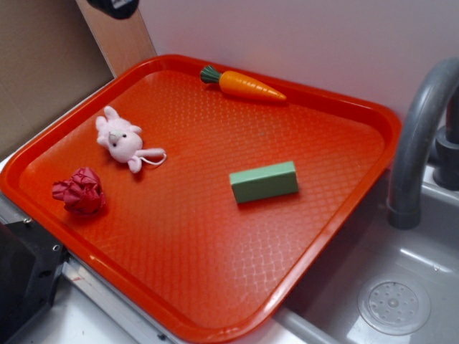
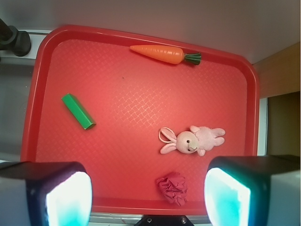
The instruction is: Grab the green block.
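Observation:
The green block (image 1: 264,181) is a small light-green brick lying flat on the red tray (image 1: 215,272), right of its middle. In the wrist view the green block (image 2: 78,111) lies at the tray's left side. My gripper (image 2: 148,195) is open and empty, high above the tray's near edge, its two pale fingers (image 2: 68,200) wide apart. The block is far from the fingers, up and to the left. In the exterior view only a dark bit of the arm (image 1: 115,7) shows at the top edge.
On the tray lie a toy carrot (image 1: 244,84) at the back, a pink plush bunny (image 1: 123,139) at the left and a crumpled red ball (image 1: 80,190) at the front left. A grey faucet (image 1: 419,136) and sink (image 1: 391,304) stand to the right.

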`<action>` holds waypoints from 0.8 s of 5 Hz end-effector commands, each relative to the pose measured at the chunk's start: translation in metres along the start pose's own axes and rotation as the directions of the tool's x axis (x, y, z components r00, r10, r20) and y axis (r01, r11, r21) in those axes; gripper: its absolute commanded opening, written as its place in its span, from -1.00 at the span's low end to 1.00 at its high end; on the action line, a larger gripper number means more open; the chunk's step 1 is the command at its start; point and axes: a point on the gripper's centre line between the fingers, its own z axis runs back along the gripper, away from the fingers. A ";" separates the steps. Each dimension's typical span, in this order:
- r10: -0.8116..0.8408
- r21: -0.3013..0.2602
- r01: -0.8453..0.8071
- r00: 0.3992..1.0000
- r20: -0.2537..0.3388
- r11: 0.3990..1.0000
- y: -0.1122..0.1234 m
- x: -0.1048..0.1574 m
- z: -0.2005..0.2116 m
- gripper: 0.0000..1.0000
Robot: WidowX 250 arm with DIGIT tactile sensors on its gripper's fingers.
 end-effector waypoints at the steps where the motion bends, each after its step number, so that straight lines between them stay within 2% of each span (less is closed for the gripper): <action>1: 0.000 0.000 0.000 1.000 0.000 1.000 0.000 0.000 0.000 1.00; 2: -0.054 0.021 0.053 0.995 0.088 0.998 -0.035 0.016 -0.011 1.00; 4: -0.168 0.028 0.166 0.973 0.156 0.986 -0.062 0.034 -0.050 1.00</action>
